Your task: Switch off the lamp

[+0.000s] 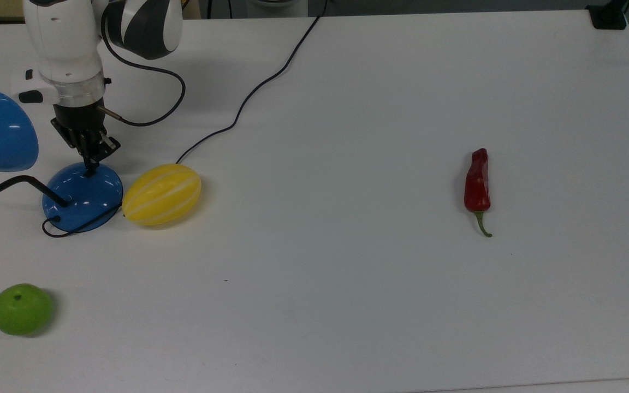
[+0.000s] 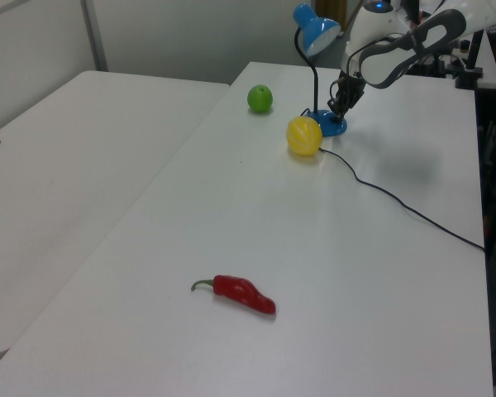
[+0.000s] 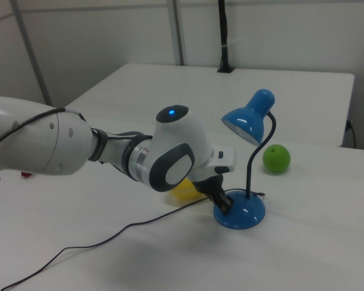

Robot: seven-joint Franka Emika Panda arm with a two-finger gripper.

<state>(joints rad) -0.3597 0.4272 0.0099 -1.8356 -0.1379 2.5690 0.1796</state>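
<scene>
I have the hand [image 1: 90, 166] tip-down on the top of the lamp [image 1: 82, 196] base, fingers drawn together with nothing between them. The lamp's shade [image 3: 250, 120] looks dark, no glow under it. Just beyond the base from the hand, on the top view's right, lies a yellow melon [image 1: 161, 194], touching the base on the counter [image 1: 347, 300].

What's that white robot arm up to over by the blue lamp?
The white arm has its gripper pressed down on the dome-shaped base of the glossy blue desk lamp, where the switch sits. No light falls on the white table, so the lamp looks off. A yellow striped melon lies right beside the base; a green apple and red chilli pepper lie apart.
</scene>
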